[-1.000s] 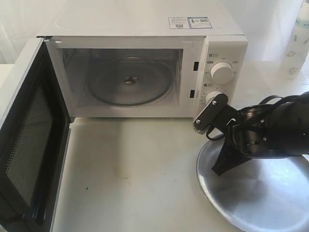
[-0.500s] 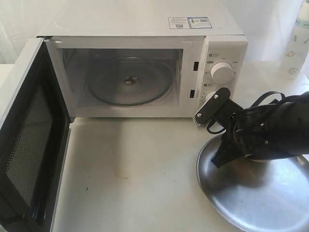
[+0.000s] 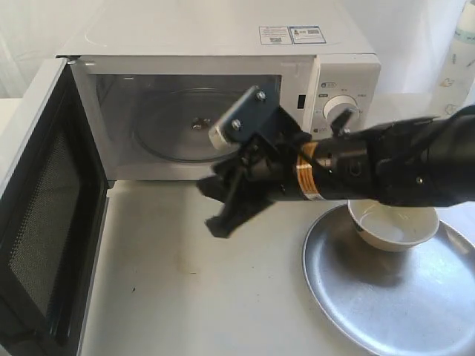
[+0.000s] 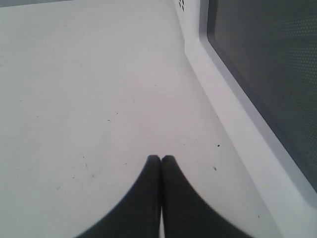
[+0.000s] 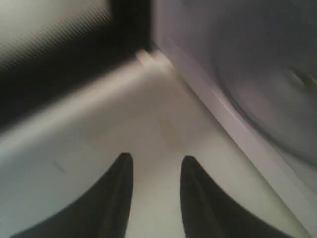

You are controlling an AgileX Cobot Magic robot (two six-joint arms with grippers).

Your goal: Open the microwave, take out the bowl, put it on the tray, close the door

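The white microwave (image 3: 223, 37) stands with its door (image 3: 44, 222) swung wide to the left. Its cavity holds only the glass turntable (image 3: 178, 133). The small cream bowl (image 3: 393, 226) sits upright on the back part of the silver tray (image 3: 386, 297) at the right. My right gripper (image 3: 215, 208) reaches across the middle, high over the table before the oven's opening, open and empty (image 5: 156, 158). It is well left of the bowl. My left gripper (image 4: 161, 157) is shut and empty over the table beside the door's dark window (image 4: 267, 64). It is hidden in the exterior view.
A white bottle (image 3: 460, 59) stands at the back right beside the oven. The right arm's black body (image 3: 386, 167) spans from the right edge past the knobs (image 3: 343, 111). The oven's lower front frame (image 5: 223, 114) lies close beside the right fingers.
My right arm has swung left from over the tray to the front of the oven's opening. The bowl, earlier hidden under the arm, now shows on the tray.
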